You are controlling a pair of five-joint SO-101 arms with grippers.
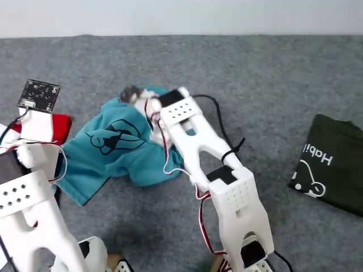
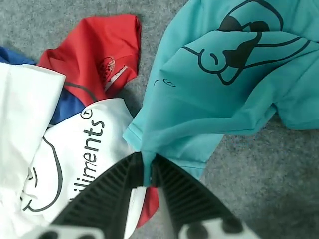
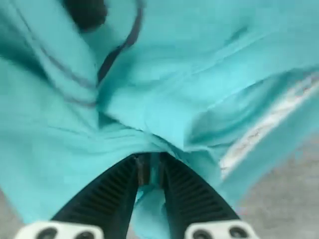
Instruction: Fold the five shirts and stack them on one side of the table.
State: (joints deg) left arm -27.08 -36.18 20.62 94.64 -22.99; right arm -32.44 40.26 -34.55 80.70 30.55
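Note:
A teal shirt [image 1: 113, 148] with a black drawing lies crumpled at the table's middle left. My right gripper [image 1: 138, 96] sits at its right side, shut on a fold of the teal shirt [image 3: 164, 109]. My left gripper [image 2: 147, 172] is shut on a corner of the teal shirt [image 2: 219, 94] at its near left side. A red shirt [image 2: 97, 55], a white printed shirt [image 2: 65, 149] and a bit of blue shirt [image 2: 62, 107] lie heaped beside that corner. A folded dark green shirt [image 1: 332, 164] rests at the right edge of the table.
The grey carpet-like tabletop [image 1: 266, 85] is bare between the teal shirt and the green one. A small black circuit board [image 1: 39, 94] on a white mount stands at the far left. Red and black cables [image 1: 204, 226] run along the right arm.

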